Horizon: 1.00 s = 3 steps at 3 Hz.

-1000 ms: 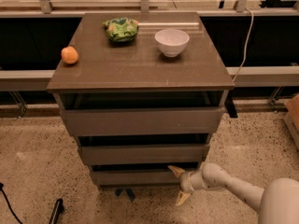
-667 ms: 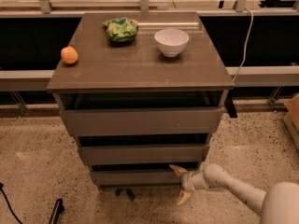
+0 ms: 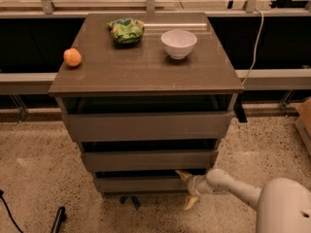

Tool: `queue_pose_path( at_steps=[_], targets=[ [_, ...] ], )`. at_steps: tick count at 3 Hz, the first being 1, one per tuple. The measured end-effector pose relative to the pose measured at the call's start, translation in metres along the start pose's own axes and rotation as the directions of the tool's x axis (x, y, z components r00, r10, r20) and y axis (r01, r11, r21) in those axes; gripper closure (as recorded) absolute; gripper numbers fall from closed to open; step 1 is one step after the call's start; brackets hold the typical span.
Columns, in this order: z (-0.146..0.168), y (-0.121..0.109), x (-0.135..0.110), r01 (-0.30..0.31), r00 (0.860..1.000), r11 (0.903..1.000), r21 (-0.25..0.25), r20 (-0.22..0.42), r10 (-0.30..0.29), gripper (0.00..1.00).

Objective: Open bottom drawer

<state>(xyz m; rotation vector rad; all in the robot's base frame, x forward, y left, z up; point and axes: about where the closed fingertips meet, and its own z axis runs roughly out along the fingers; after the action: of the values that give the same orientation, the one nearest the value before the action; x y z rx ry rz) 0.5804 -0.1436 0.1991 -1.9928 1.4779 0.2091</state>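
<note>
Drawer front lying just left of my gripper

Bottom drawer (image 3: 136,184) sits lowest in the cabinet, under the middle drawer (image 3: 148,160) and the tall top drawer (image 3: 146,126), close to the speckled floor (image 3: 39,178). Its flat, handleless front runs left to right across the view, with a dark gap along its upper edge. I judge it barely pulled out, if at all.

My gripper (image 3: 187,189) is at the right end of that front, reaching in from the lower right on my pale arm (image 3: 233,188). Its two fingers are spread apart, holding nothing. The upper fingertip (image 3: 183,174) lies at the gap above the front and the lower one (image 3: 190,203) hangs below the front's bottom edge. So the fingers stand across the drawer's long axis, one above and one below. I cannot tell whether either touches the wood.

The coming pull, as I judge it, turns on hooking that upper edge and drawing straight out, towards the camera.

Up on the cabinet's surface (image 3: 146,72) an orange (image 3: 72,57), a green bag (image 3: 126,30) and a white bowl (image 3: 179,43) sit well apart from my work.
</note>
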Motion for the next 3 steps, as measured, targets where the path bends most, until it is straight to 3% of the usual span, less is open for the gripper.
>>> queue_pose_path(
  at_steps=[2,3],
  targets=[
    [0.015,-0.001,0.027,-0.058,0.998,0.998,-0.023,-0.016,0.058,0.05],
    [0.017,0.002,0.038,-0.082,0.996,0.996,-0.035,-0.031,0.081,0.23]
  ],
)
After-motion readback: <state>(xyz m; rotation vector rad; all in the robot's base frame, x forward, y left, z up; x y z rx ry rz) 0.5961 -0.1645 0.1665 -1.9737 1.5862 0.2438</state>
